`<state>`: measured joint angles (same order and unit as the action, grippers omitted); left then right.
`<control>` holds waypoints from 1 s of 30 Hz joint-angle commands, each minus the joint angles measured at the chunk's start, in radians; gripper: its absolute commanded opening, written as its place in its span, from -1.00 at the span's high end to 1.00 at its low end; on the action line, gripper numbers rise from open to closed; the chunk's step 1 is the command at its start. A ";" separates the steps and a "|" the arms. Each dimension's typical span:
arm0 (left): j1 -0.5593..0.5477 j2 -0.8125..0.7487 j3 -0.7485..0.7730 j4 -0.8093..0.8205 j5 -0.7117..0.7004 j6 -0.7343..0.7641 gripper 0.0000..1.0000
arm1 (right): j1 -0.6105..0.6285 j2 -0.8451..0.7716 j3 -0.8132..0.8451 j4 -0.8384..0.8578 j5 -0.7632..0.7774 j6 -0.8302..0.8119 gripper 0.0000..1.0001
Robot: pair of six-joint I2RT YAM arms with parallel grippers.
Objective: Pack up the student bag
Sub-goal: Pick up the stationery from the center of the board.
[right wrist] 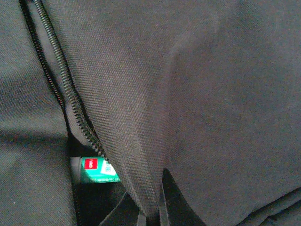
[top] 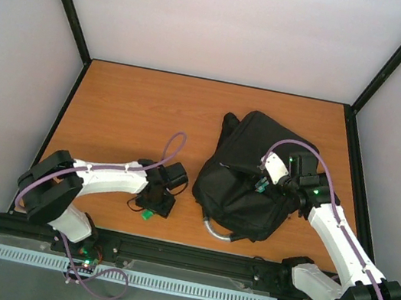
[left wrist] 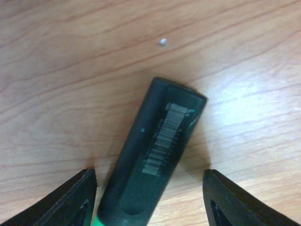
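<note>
Left fingers (left wrist: 75, 197) spread, straddling dark rounded plastic barrel (left wrist: 150, 155) with a barcode label, on woodgrain desk (left wrist: 70, 70). Right fingers (right wrist: 176, 202) clenched on student bag (right wrist: 211, 94), coarse black weave, beside zip (right wrist: 70, 94).

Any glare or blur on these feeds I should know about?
Left wrist: glare patch on the wooden table right of the dark barcoded tube, whose label is blurred. Right wrist: black fabric backpack dim, weave sharp. Top external: even light, soft shadows.

Top: high over near table (top: 130, 107) edge, looking down. Wrists: very close; right shares student bag (top: 244, 146).
</note>
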<state>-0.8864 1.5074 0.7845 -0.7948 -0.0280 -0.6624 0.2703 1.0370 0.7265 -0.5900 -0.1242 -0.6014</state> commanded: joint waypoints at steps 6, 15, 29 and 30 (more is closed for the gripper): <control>-0.025 -0.045 -0.006 0.053 0.120 -0.073 -0.19 | 0.008 -0.012 0.028 0.025 -0.021 0.004 0.95; -0.082 -0.010 0.005 -0.071 0.011 -0.181 -0.32 | 0.008 -0.013 0.028 0.024 -0.023 0.004 0.94; -0.153 0.068 0.039 -0.086 -0.047 -0.189 0.39 | 0.009 -0.019 0.028 0.022 -0.023 0.004 0.95; -0.154 0.072 0.041 -0.087 -0.048 -0.187 0.45 | 0.008 -0.020 0.028 0.022 -0.023 0.003 0.94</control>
<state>-1.0302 1.5406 0.8173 -0.8677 -0.0483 -0.8433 0.2703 1.0370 0.7265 -0.5907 -0.1242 -0.6014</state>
